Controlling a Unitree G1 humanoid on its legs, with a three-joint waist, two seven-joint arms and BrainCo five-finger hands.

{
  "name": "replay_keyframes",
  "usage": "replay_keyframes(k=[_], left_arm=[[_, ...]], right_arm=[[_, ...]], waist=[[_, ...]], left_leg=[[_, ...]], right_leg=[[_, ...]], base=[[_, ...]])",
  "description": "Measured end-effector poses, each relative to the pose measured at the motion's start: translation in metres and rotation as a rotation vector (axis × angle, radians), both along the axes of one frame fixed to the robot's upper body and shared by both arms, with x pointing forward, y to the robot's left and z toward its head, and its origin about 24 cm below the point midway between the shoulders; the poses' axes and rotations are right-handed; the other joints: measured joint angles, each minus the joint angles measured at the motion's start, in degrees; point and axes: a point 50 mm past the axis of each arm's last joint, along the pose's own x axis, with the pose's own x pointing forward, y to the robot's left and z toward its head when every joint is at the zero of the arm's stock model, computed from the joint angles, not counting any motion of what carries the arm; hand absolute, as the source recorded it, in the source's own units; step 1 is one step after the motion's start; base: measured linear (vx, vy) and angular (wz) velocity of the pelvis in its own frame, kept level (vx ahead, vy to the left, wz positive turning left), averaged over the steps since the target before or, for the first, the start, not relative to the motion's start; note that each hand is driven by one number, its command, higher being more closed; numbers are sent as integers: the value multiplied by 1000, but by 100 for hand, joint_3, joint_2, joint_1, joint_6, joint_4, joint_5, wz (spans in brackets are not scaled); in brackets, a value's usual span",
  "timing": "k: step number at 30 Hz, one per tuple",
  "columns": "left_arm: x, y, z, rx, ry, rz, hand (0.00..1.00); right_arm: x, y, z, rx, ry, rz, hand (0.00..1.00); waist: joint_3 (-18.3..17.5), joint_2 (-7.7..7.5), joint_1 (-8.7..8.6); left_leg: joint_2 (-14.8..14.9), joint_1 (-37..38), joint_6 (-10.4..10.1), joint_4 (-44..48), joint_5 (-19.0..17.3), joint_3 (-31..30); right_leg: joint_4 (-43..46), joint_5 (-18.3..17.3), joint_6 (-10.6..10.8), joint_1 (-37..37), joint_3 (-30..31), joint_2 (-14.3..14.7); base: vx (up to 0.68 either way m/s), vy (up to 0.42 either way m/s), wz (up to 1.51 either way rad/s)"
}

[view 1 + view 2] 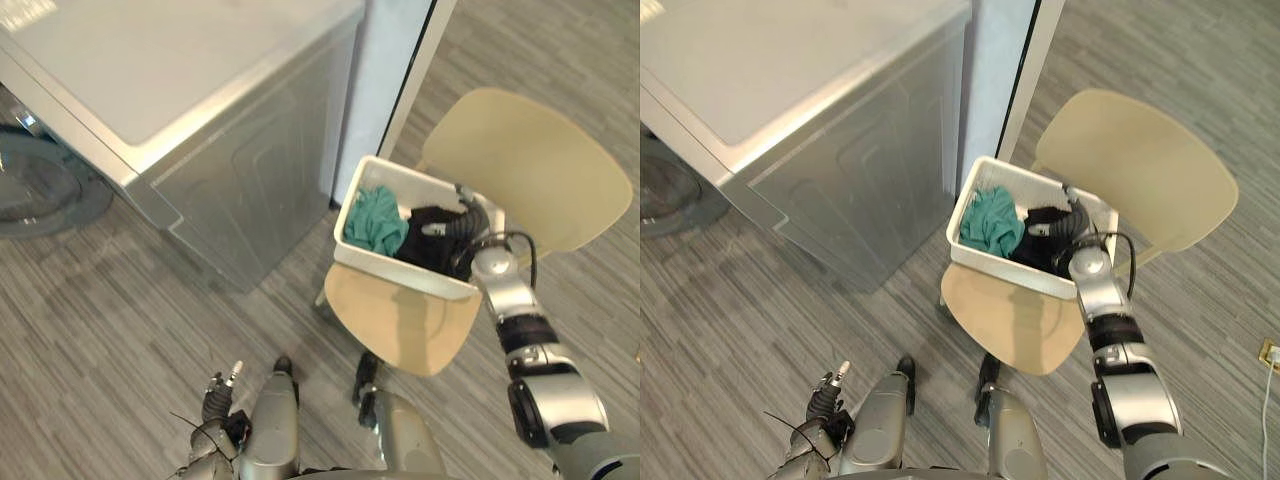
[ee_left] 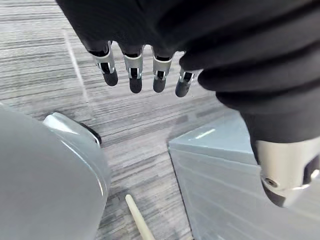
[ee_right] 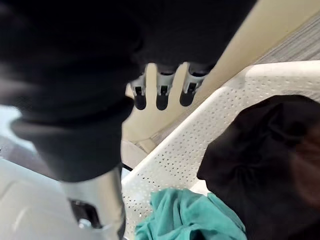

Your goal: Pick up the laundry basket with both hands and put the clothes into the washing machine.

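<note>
A white perforated laundry basket (image 1: 400, 268) stands on the seat of a beige chair (image 1: 410, 325). Inside it lie a teal cloth (image 1: 375, 222) and a black cloth (image 1: 425, 240). My right hand (image 1: 465, 225) hovers at the basket's right end, above the black cloth (image 3: 265, 165). Its fingers (image 3: 161, 97) are straight and reach past the basket's wall (image 3: 185, 150), holding nothing. My left hand (image 1: 215, 400) hangs low at my left side, far from the basket. Its fingers (image 2: 135, 75) are straight over the floor and it is open.
A grey washing machine (image 1: 200, 100) stands to the left of the chair, its round door (image 1: 40, 180) swung open at the far left. A white panel (image 1: 390, 80) rises between machine and chair. The chair's back (image 1: 530, 170) is behind the basket.
</note>
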Motion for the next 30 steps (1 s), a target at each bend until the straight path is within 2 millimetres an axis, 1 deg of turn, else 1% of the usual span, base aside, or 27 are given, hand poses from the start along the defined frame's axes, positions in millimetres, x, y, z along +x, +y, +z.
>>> replay_keyframes(k=[1,2,3,5,7,10,12,13,14,16,18,19,21,23,25,28,30], left_arm=[[7,-4,2,-24,-22,18,0],[9,-4,3,-30,-30,23,0],[11,-6,4,-40,-41,32,0],[15,-9,5,-60,-54,62,0],[18,-9,7,-59,-66,69,0],[25,-9,9,-72,-85,82,0],[28,-10,11,-84,-102,101,0],[29,-10,11,-86,-104,106,0],[32,-10,13,-90,-114,112,0],[36,-11,16,-90,-129,109,0],[41,-12,20,-88,-155,97,0],[42,-13,21,-88,-162,94,0],[48,-17,26,-92,-189,72,0],[49,-18,28,-93,-197,68,0],[53,-20,32,-96,-217,54,0],[57,-26,37,-105,-242,38,0],[62,-31,42,-108,-269,11,0]], right_arm=[[4,5,9,7,-23,13,0],[6,6,10,20,-24,18,0],[8,11,11,30,-20,32,0],[10,16,10,73,-11,43,0],[12,22,12,121,-23,49,0],[20,25,23,210,-50,23,0],[28,27,42,266,-84,7,0],[30,28,48,284,-96,8,0],[34,31,59,304,-114,15,0],[37,33,72,320,-140,25,0],[41,33,91,280,-159,29,0],[42,31,94,261,-154,22,0],[45,16,100,158,-106,-31,0],[46,12,103,99,-87,-44,0],[46,7,108,-1,-54,-51,0],[47,4,104,-141,12,-60,0],[48,4,104,-178,32,-51,0]], waist=[[55,-3,56],[57,-2,65],[70,-7,96],[148,4,197],[182,9,200],[218,6,209],[225,5,221],[229,9,220],[247,6,219],[273,7,220],[281,11,217],[282,13,217],[329,73,247],[330,75,268],[371,141,266],[399,192,276],[400,192,287]], left_leg=[[91,-217,-66,-10,48,-67],[92,-299,-80,-11,75,-107],[100,-396,-95,-17,111,-138],[159,-408,-104,-18,117,-142],[166,-478,-113,-10,122,-201],[162,-664,-132,8,139,-277],[162,-846,-140,8,173,-295],[164,-884,-149,9,180,-306],[172,-944,-161,6,190,-336],[175,-1004,-173,10,198,-363],[177,-1159,-174,69,198,-391],[177,-1198,-174,106,198,-399],[176,-1340,-174,135,198,-468],[175,-1409,-175,134,199,-460],[174,-1532,-187,122,233,-465],[158,-1580,-183,-11,335,-393],[131,-1619,-177,-149,422,-322]], right_leg=[[-110,88,-74,-140,-81,77],[-112,97,-88,-200,-120,85],[-117,140,-152,-288,-148,113],[-125,152,-169,-296,-159,143],[-139,152,-169,-316,-226,147],[-171,157,-175,-428,-318,144],[-205,185,-178,-571,-364,140],[-214,191,-181,-599,-384,140],[-271,223,-189,-615,-425,148],[-300,233,-191,-638,-455,153],[-301,233,-190,-742,-502,151],[-302,233,-190,-765,-524,150],[-306,232,-189,-812,-644,142],[-301,232,-189,-877,-654,131],[-301,232,-189,-957,-723,106],[-303,232,-189,-1036,-769,49],[-306,232,-188,-1140,-768,-1]], base=[[-64,-89,8],[-67,-110,15],[-10,-60,9],[14,-43,0],[24,-17,12],[19,4,14],[23,7,7],[40,3,10],[39,0,9],[48,0,9],[47,10,8],[43,16,15],[26,24,19],[9,18,6],[16,12,13],[24,5,13],[33,-3,10]])
